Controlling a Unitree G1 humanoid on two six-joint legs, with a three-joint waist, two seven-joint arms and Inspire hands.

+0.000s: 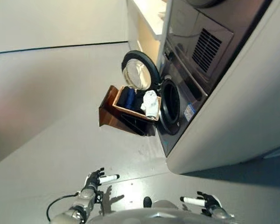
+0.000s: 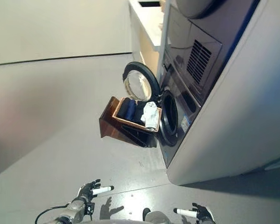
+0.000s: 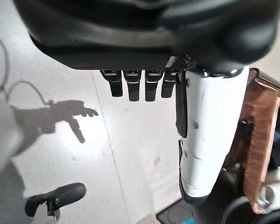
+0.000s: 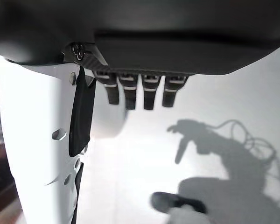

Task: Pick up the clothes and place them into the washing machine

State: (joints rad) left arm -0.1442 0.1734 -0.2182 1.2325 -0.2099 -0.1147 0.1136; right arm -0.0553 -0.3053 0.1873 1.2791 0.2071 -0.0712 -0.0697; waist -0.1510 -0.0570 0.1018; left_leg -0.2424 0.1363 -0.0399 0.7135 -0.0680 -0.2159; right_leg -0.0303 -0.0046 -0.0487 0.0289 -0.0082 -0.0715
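A wooden basket (image 1: pixel 113 108) stands on a brown wooden stool beside the washing machine (image 1: pixel 177 100), whose round door (image 1: pixel 139 71) hangs open. Dark blue clothes (image 1: pixel 127 98) and a white garment (image 1: pixel 150 103) lie in the basket. My left hand (image 1: pixel 94 179) hangs low at the lower left, far from the basket, fingers relaxed and empty, thumb (image 3: pixel 210 135) in a white cover. My right hand (image 1: pixel 206 202) shows at the lower right, also open and empty. Both wrist views show floor past the fingers (image 4: pixel 130 95), and the left one also shows the basket.
A second appliance with a vent grille (image 1: pixel 206 46) sits above the washer. A white shelf unit (image 1: pixel 149 21) stands behind the open door. Grey floor stretches between me and the basket, with a wall on the far left.
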